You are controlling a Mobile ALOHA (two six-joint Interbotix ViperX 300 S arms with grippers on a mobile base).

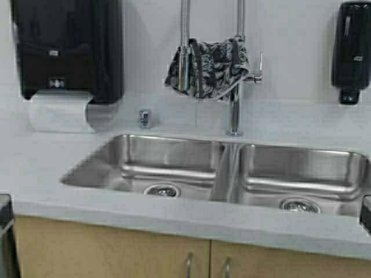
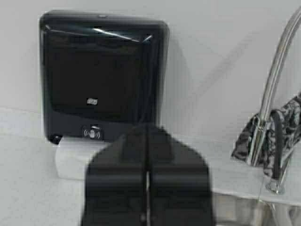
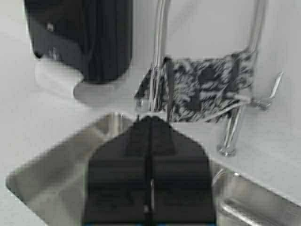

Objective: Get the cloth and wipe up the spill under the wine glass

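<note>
Nothing started yet, by the look of it. Cloth (image 1: 210, 66) not fetched: draped high over the faucet (image 1: 235, 87), bunched between the spring hose and the upright pipe, dark fabric with pale leafy print, hanging clear of the counter. No wine glass [not in view] anywhere in the three views, no spill to be seen either. So the whole job ahead, as a judgement: reach up, lift the towel off the tap, find the glass, wipe beneath it.

Now the room, big to small. Pale wall behind, light countertop (image 1: 52, 156) running the full width. Double stainless sink (image 1: 226, 174) sunk in the middle, two basins with a ridge between, a drain in each. Wooden cabinet doors (image 1: 116, 249) below with metal handles. Black paper towel dispenser (image 1: 66, 46) on the wall at the left, a white sheet curling out beneath it. Black soap dispenser (image 1: 352, 49) on the wall at the far right. Small chrome fitting (image 1: 145, 118) on the counter between dispenser and faucet.

Grippers last. Left gripper (image 2: 147, 197) held back near the counter edge, facing the towel dispenser, fingers pressed together, only a hairline seam between them, holding nothing. Right gripper (image 3: 150, 188) hovering over the sink's near side, aimed straight at the hanging towel, fingers likewise pressed tight, empty. Both well apart from the cloth.
</note>
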